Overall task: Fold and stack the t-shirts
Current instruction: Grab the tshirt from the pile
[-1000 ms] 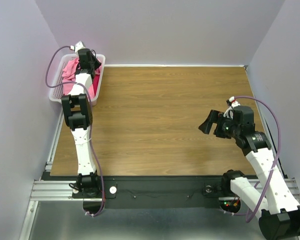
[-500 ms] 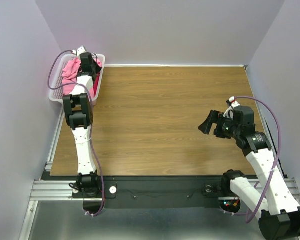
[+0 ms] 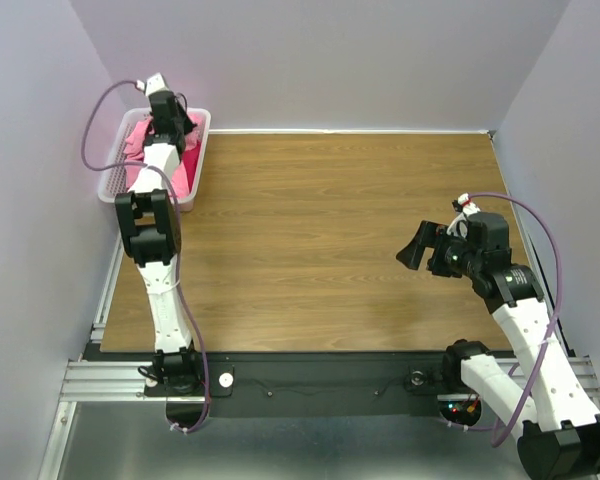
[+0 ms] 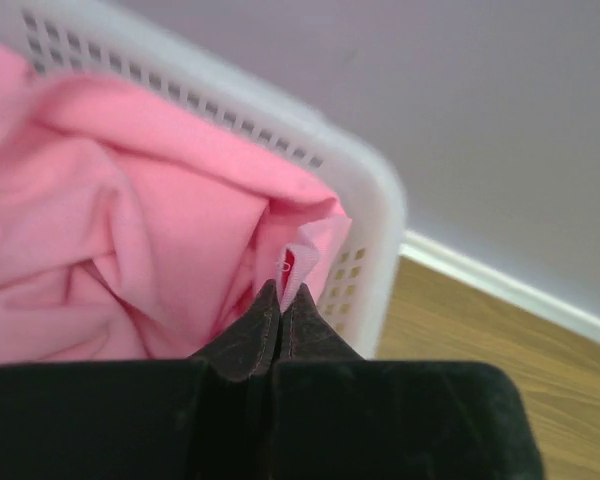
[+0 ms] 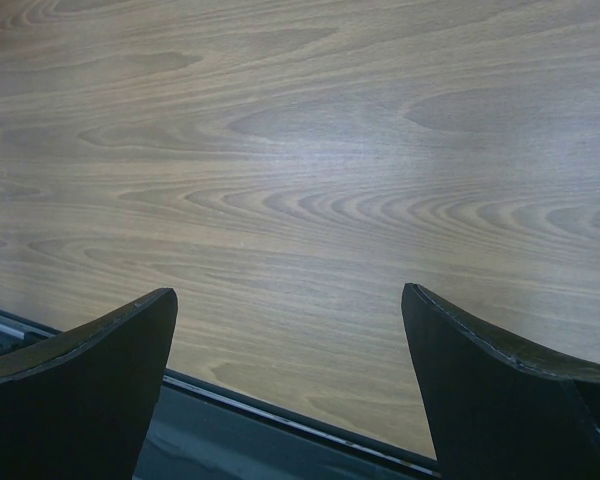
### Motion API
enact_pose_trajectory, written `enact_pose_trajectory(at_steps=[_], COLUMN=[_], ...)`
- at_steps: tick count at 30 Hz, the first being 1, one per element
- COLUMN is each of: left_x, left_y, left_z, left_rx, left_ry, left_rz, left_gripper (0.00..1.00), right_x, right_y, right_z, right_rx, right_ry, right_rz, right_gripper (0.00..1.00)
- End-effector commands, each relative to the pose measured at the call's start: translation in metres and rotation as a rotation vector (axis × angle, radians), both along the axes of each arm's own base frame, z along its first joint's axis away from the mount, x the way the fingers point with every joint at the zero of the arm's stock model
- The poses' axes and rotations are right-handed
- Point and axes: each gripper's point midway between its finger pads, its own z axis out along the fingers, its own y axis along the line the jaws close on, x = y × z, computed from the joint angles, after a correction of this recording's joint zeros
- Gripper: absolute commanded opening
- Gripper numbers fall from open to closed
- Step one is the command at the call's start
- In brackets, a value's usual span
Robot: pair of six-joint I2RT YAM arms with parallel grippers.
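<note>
The light pink t-shirt [image 4: 110, 230] lies bunched in the white lattice basket [image 4: 370, 200] at the table's far left corner. My left gripper [image 4: 283, 292] is shut on a thin pink hem of that shirt near the basket's corner. More of the pink t-shirt [image 4: 288, 263] shows just behind the hem. From above, the left gripper [image 3: 165, 112] reaches over the basket [image 3: 108, 190], with the pink t-shirt [image 3: 138, 140] to the left and the crimson t-shirt [image 3: 183, 172] along the right side. My right gripper [image 3: 417, 245] hovers open over the table's right part, with nothing between its fingers [image 5: 500, 380].
The wooden table [image 3: 320, 230] stretches between the arms. Purple walls close in on the left, back and right. The table's near edge and a dark metal rail [image 5: 280, 425] show under the right gripper [image 5: 290, 310].
My left gripper has risen a little over the basket and closed on the pink shirt's hem. The right arm has not moved.
</note>
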Motion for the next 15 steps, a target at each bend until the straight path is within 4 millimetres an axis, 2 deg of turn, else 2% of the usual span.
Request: enact_pose_trajectory(at_steps=[1, 2, 3, 4, 5, 6, 8, 9, 11, 12, 13, 15], left_x=[-0.047, -0.056, -0.065, -0.086, -0.098, -0.122, -0.149, -0.178, -0.206, -0.222, -0.247, -0.276], left_y=[-0.009, -0.015, -0.035, -0.048, -0.063, -0.093, -0.129, -0.167, -0.200, -0.221, -0.250, -0.283], left_z=[0.245, 0.266, 0.287, 0.324, 0.343, 0.374, 0.405, 0.431, 0.453, 0.461, 0.477, 0.493], left_rx=[0.097, 0.094, 0.090, 0.090, 0.086, 0.090, 0.089, 0.087, 0.057, 0.040, -0.003, -0.052], left_ry=[-0.431, -0.465, -0.502, -0.566, -0.600, -0.660, -0.722, -0.780, -0.831, -0.855, -0.893, -0.939], left_rz=[-0.035, -0.055, -0.112, -0.139, -0.184, -0.244, -0.317, -0.406, -0.488, -0.554, -0.626, -0.726], left_gripper=[0.00, 0.00, 0.00, 0.00, 0.00, 0.00, 0.00, 0.00, 0.00, 0.00, 0.00, 0.00], right_x=[0.005, 0.005, 0.006, 0.007, 0.008, 0.008, 0.009, 0.007, 0.006, 0.005, 0.002, 0.000], right_y=[0.000, -0.001, -0.003, -0.006, -0.009, -0.011, -0.021, -0.026, -0.032, -0.035, -0.039, -0.044], right_z=[0.025, 0.028, 0.031, 0.038, 0.041, 0.046, 0.057, 0.065, 0.074, 0.080, 0.088, 0.097], right_rx=[-0.008, -0.012, -0.012, -0.020, -0.025, -0.027, -0.044, -0.051, -0.056, -0.053, -0.052, -0.053], right_ry=[-0.091, -0.102, -0.111, -0.137, -0.150, -0.164, -0.210, -0.245, -0.276, -0.298, -0.326, -0.360], right_rz=[0.010, 0.002, -0.006, -0.028, -0.042, -0.061, -0.113, -0.142, -0.176, -0.194, -0.216, -0.242], right_gripper=[1.00, 1.00, 1.00, 1.00, 1.00, 1.00, 1.00, 1.00, 1.00, 1.00, 1.00, 1.00])
